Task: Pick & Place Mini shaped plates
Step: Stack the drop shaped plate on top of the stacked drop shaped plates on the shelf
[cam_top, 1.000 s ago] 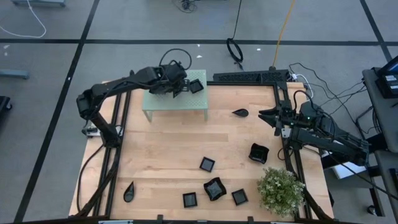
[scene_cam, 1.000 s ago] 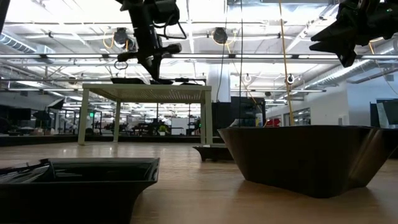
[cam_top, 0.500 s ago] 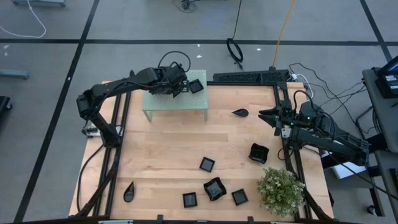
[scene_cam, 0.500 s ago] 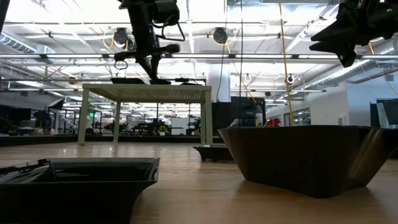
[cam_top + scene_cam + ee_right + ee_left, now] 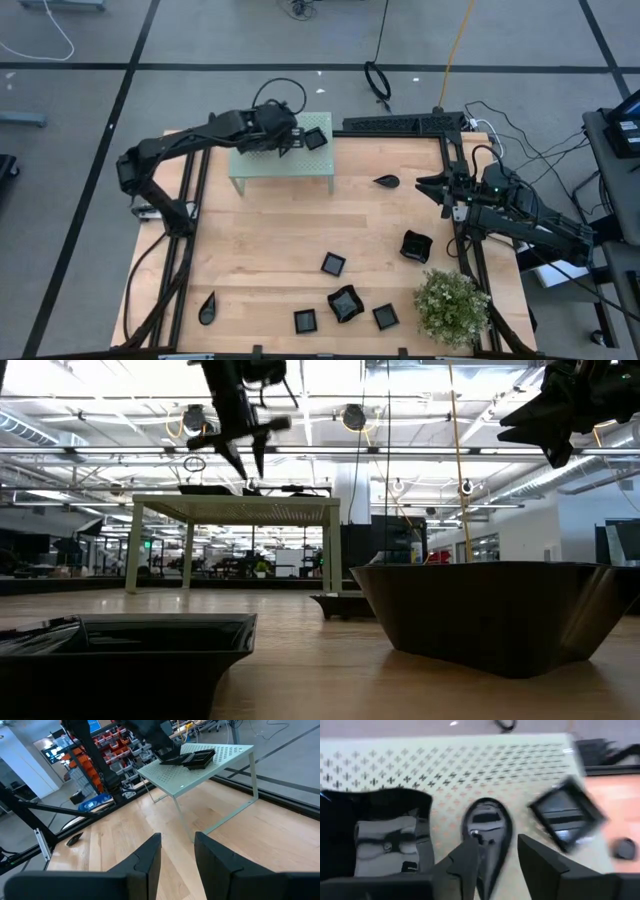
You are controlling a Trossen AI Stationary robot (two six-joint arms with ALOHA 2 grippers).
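Left gripper stood over the platform, fingers parted and empty. Leaf plate lay on the platform directly beneath, long axis running between the fingers. Right gripper waited well apart.

A light wooden counter stands on a grey floor marked with dark lines. A black cable and a yellow cord trail across the floor beyond the counter's far edge, and a white cable loops at far left. A small leafy plant sits at the counter's near right corner. Behind the counter the room is a wide hall with bright ceiling lights, beams and hanging ducts. Shelving with red bins, possibly storage racks, lines one side.
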